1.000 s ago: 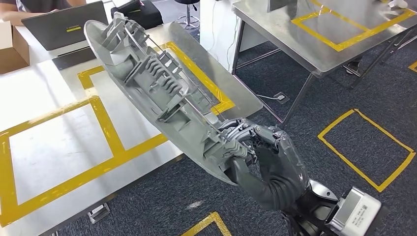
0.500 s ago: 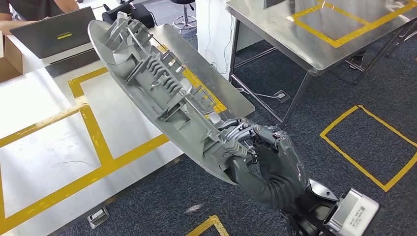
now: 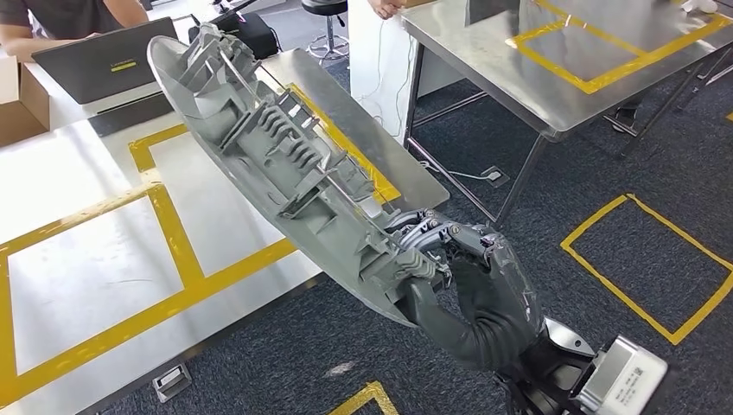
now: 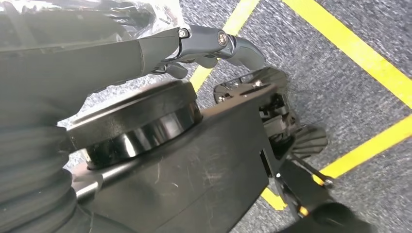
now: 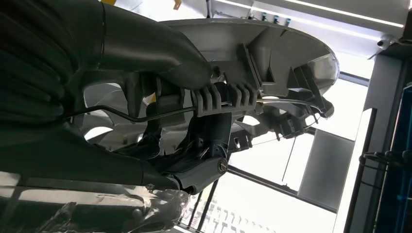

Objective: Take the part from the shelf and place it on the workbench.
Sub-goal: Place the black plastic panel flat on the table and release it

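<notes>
A long grey plastic part, ribbed on its inner side and crossed by thin metal rods, is tilted in the air above the right end of the steel workbench. My right hand grips its lower end over the carpet, just off the bench's front right corner. In the right wrist view the part stretches away from the hand, whose fingers clasp its ribs. My left hand hangs over the carpet, fingers out and holding nothing.
Yellow tape marks rectangles on the workbench. A laptop and a cardboard box sit at its far left, where a person is seated. A second steel table stands at the back right. A yellow taped square marks the carpet.
The camera has shifted a little, so the bench sits slightly differently in the picture. My right hand keeps the same grip on the part, which stays tilted above the bench's right end.
</notes>
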Robot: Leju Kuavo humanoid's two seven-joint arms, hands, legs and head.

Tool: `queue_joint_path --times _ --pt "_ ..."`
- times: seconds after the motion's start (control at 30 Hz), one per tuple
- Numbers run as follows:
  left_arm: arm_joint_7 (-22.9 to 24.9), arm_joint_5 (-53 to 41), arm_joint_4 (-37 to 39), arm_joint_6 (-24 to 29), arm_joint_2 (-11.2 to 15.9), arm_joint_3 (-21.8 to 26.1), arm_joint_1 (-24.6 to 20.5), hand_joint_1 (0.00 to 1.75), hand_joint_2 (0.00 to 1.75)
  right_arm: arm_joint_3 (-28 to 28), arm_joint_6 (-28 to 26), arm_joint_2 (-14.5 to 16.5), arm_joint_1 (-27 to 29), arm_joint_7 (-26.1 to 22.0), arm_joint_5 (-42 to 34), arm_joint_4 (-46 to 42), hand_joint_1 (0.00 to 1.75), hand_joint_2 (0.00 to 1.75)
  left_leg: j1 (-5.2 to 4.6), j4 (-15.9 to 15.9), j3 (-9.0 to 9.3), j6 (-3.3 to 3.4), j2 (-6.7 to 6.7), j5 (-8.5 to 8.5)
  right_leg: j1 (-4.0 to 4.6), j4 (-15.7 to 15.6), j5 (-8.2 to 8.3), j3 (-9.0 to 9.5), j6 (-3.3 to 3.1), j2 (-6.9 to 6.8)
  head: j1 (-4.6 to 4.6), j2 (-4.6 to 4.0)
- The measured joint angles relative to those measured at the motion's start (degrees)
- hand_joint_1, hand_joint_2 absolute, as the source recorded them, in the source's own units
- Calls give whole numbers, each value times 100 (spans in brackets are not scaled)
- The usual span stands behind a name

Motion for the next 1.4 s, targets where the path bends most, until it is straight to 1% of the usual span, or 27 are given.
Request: queue_joint_path --times 0.07,0.13,0.2,0.23,0.27,0.33,0.37,0.4,0.43,0.5,0.53,0.57,0.6,0.7,0.77,0.8,0.9,0.93,0.97,1.0,1.03,1.1,1.13,1.23,1.27,1.33,1.4 --pt "-5 1 1 -1 4 -1 -11 0 175 -2 0 1 6 2 18 1 175 175 6 90 -47 -102 -14 -85 -10 -463 85 241 -52 32 20 0" --pt "-11 1 1 -1 6 -2 -17 0 175 -5 -1 -2 16 4 35 1 175 175 -2 111 -77 -168 -21 -122 15 -493 12 257 -194 51 6 0" --pt "-15 0 1 0 6 -2 -14 0 175 -10 -2 -5 21 6 49 -1 175 175 16 131 -63 -213 -14 -173 24 -481 -19 264 -293 36 -39 0" --pt "-15 0 1 1 6 -2 -16 0 175 -13 -2 -4 21 7 54 -1 175 175 19 262 -115 -228 -5 -259 26 -485 -28 273 -333 25 -61 0" --pt "-17 0 1 1 6 -2 -19 0 175 -16 -2 -4 22 7 57 -2 175 175 20 523 -235 -235 4 -400 32 -490 -37 283 -368 12 -87 0" --pt "-21 -1 1 2 6 -1 -25 0 175 -17 -2 -3 27 6 60 -2 175 175 8 1310 -644 -220 13 -725 67 -488 -60 295 -414 -7 -131 0" --pt "-24 -2 1 3 6 0 -26 0 175 -15 -2 -2 33 6 60 -2 175 175 0 1648 -841 -203 12 -812 90 -487 -71 303 -432 -13 -145 0" --pt "-24 -2 1 3 7 0 -24 0 175 -13 -1 -2 37 6 61 -2 175 175 -12 1811 -964 -177 12 -788 113 -486 -84 317 -447 -15 -154 0" --pt "-23 -2 1 3 7 -1 -21 0 175 -11 -1 -2 41 6 61 -2 175 175 -29 1761 -993 -138 12 -646 136 -485 -97 339 -457 -14 -162 0" --pt "-19 -1 1 3 9 -2 -12 0 175 -10 0 -2 44 6 63 -2 175 175 -92 1148 -821 -15 19 -149 167 -490 -130 400 -460 -12 -180 0" --pt "-19 -2 2 2 13 -2 -11 0 175 -11 -1 -2 43 6 66 -1 175 175 -127 824 -714 49 30 45 185 -490 -143 424 -449 -13 -180 0" --pt "-19 -2 2 2 15 -1 -13 0 175 -13 -2 -2 44 5 69 -1 175 175 -160 577 -630 97 41 152 190 -492 -150 431 -430 -16 -183 0" --pt "-19 -2 2 1 16 -1 -15 0 175 -14 -3 -2 45 5 73 0 175 175 -186 447 -591 128 51 170 189 -495 -148 423 -405 -19 -188 0" --pt "-21 -3 0 3 10 -2 -12 0 175 -19 -6 -3 48 4 74 0 175 175 -187 298 -523 148 43 160 179 -505 -146 403 -307 -41 -199 0" --pt "-26 -5 -1 12 10 -1 -12 0 175 -24 -6 -4 48 3 74 -1 175 175 -154 211 -463 168 38 206 177 -376 -250 350 -249 -43 -179 0" --pt "-27 -7 -1 17 10 -1 -14 0 175 -26 -7 -5 50 2 75 -1 175 175 -145 194 -457 177 38 219 169 -205 -355 269 -230 -38 -162 0" --pt "-28 -10 -1 21 3 0 -14 0 175 -25 -8 -7 67 2 81 1 175 175 -145 193 -456 199 37 219 150 727 -736 -203 -176 -29 -128 0" --pt "-28 -11 -1 22 2 0 -10 0 175 -25 -8 -7 72 2 84 2 175 175 -145 196 -454 200 35 214 143 938 -759 -323 -160 -28 -122 0" --pt "-28 -13 -1 22 2 0 -7 0 175 -24 -8 -7 74 2 87 2 175 175 -144 201 -450 196 29 208 136 942 -674 -347 -150 -28 -117 0" --pt "-28 -14 -2 23 2 0 -7 0 175 -24 -8 -7 75 2 89 3 175 175 -142 211 -443 186 19 195 129 731 -496 -264 -146 -27 -113 0" --pt "-28 -16 -2 23 1 0 -7 0 175 -25 -8 -7 76 2 89 3 175 175 -139 227 -437 170 6 175 123 358 -276 -101 -150 -21 -104 0" --pt "-29 -18 -4 23 0 0 -12 0 175 -26 -10 -7 74 2 90 4 175 175 -155 276 -449 119 -17 129 126 -302 -30 208 -184 0 -86 0" --pt "-31 -19 -5 24 1 0 -13 0 175 -28 -13 -7 75 2 91 4 175 175 -162 293 -459 92 -24 115 133 -466 -8 283 -213 11 -82 0" --pt "-34 -20 -5 24 3 0 -11 0 175 -43 -21 -8 78 3 93 4 175 175 -154 298 -469 10 -32 89 141 -533 -34 305 -321 7 -84 0" --pt "-35 -20 -5 24 4 0 -10 0 175 -51 -21 -7 77 3 95 4 175 175 -150 358 -492 -20 -27 30 130 -552 -30 320 -357 -3 -92 0" --pt "-36 -20 -5 25 7 0 -13 0 175 -65 -24 -4 76 5 99 3 175 175 -136 795 -677 -77 -15 -235 107 -584 -26 349 -410 -29 -134 0" --pt "-37 -20 -5 25 6 0 -11 0 175 -70 -26 -4 77 6 106 4 175 175 -114 1534 -1011 -119 -6 -545 109 -585 -36 358 -431 -47 -172 0"
